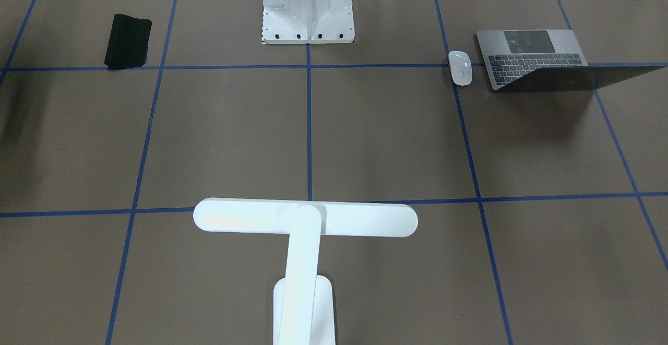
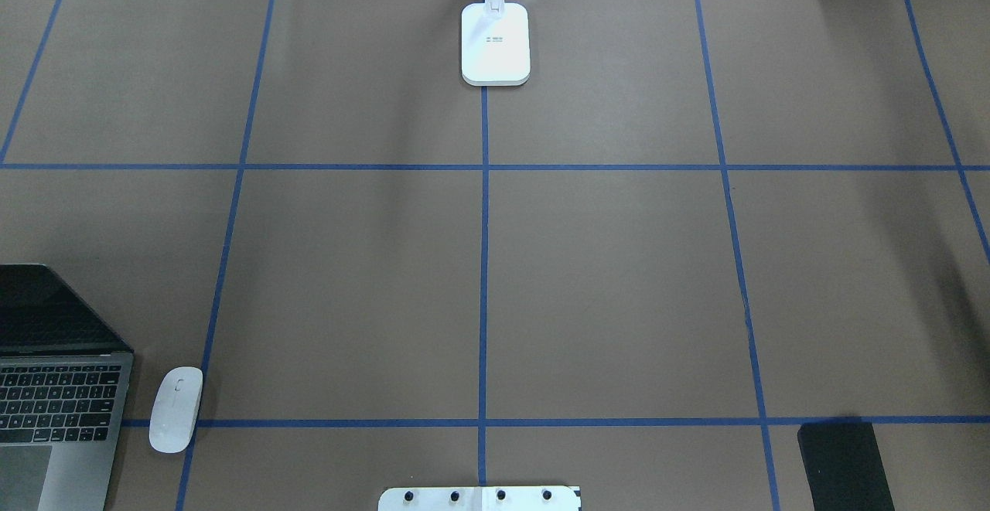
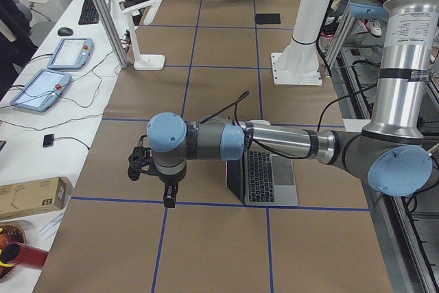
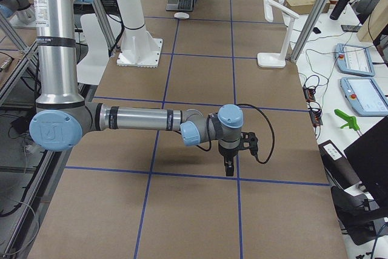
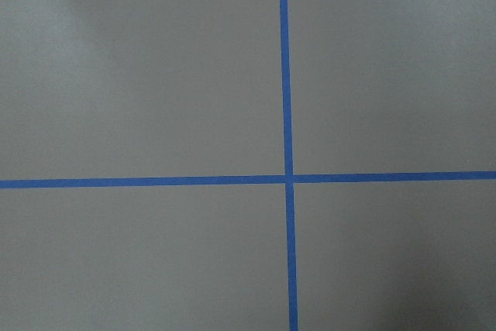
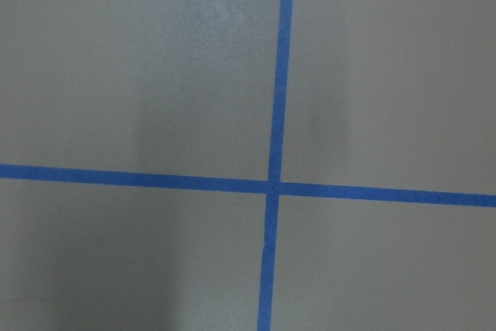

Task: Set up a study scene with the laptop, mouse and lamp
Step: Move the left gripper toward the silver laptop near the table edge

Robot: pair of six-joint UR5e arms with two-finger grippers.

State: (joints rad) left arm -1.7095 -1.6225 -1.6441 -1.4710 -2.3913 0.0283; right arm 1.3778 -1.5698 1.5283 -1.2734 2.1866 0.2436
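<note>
Far across table (image 2: pixel 619 264) from laptop (image 2: pixel 54 403) and mouse (image 2: pixel 176 409): probably grasp lamp (image 2: pixel 495 43) low on stem, keep upright, set beside laptop. Cannot tell left gripper (image 3: pixel 168 201), right gripper (image 4: pixel 229 169) spread or pressed.

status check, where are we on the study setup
Left tool and right tool above brown table, open or shut unclear. Slim grey metal laptop open, small white oval mouse beside it, white T-shaped lamp upright opposite. Black mat lies apart.
</note>
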